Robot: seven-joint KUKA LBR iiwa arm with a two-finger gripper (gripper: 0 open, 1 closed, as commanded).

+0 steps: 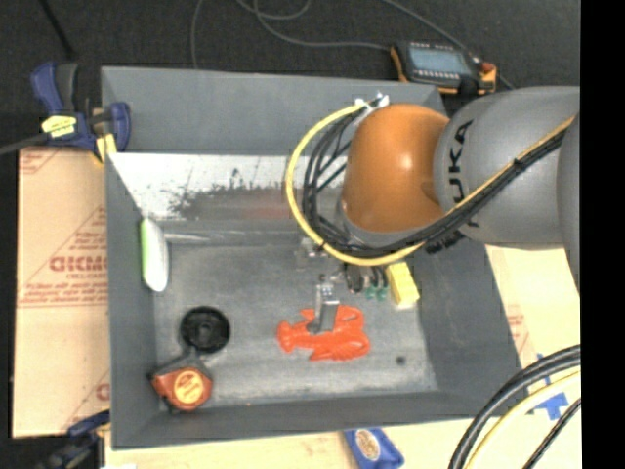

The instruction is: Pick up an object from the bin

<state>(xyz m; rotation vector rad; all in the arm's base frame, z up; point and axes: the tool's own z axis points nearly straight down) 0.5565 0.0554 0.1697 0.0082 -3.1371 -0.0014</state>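
Note:
My gripper [327, 316] reaches down near the middle of the bin floor, its metal fingers right over an orange-red plastic toy [330, 341] shaped like a lobster or crab. The fingertips touch or nearly touch the toy's upper edge; I cannot tell whether they grip it. A yellow block [402, 286] lies just right of the gripper, partly under the arm.
A black round disc [205, 328] lies at the lower left of the floor. An orange tape measure [184, 386] sits in the front left corner. A pale green-white stick [153, 254] leans along the left wall. The arm's orange dome hangs above the bin's right half.

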